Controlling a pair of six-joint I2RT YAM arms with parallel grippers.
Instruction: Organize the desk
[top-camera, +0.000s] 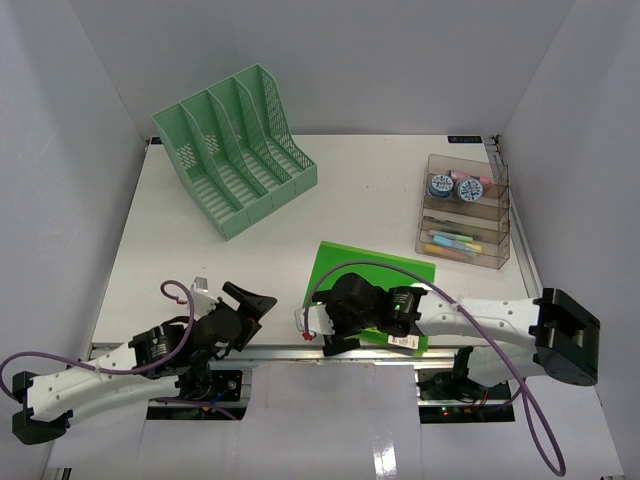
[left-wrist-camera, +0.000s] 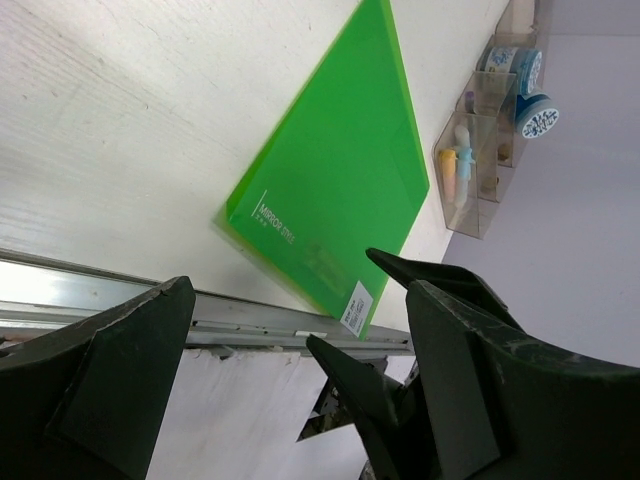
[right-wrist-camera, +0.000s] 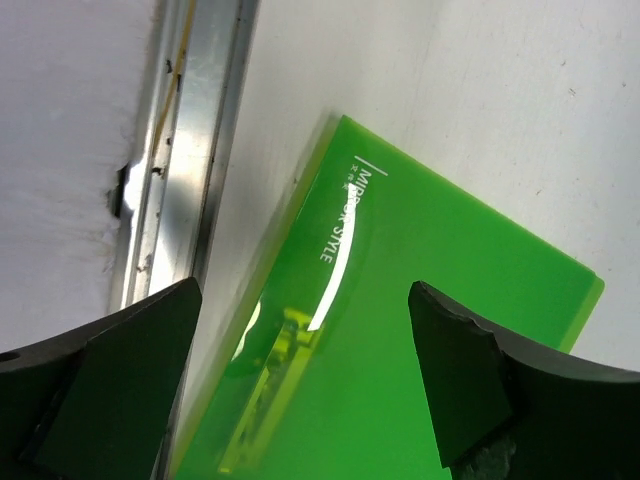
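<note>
A white bench (top-camera: 360, 200) fills the overhead view, with a silver rail (top-camera: 270, 350) along its near edge and pale grey walls on three sides. Two white robot arms reach in from that near edge.

The left tool (top-camera: 248, 306) hovers above the near left part of the bench. It is spread wide with nothing in it.

The right tool (top-camera: 325, 330) sits over the near left corner of a flat, bright green folder (top-camera: 390, 275), and it is also spread wide. Its wrist camera shows the green surface in the gap between the jaws, but I cannot tell whether they touch it.

The folder lies flat close to the rail, right of centre. It carries white "MIRROR STYLE" lettering and a white label (top-camera: 403, 341) at its near edge.

At the far left stands a mint green file rack (top-camera: 235, 150) with several slots, turned at an angle. At the far right stands a clear tiered organiser (top-camera: 465, 220). It holds two blue tape rolls (top-camera: 441, 185) on its top tier and small coloured stationery on the tiers below.
</note>
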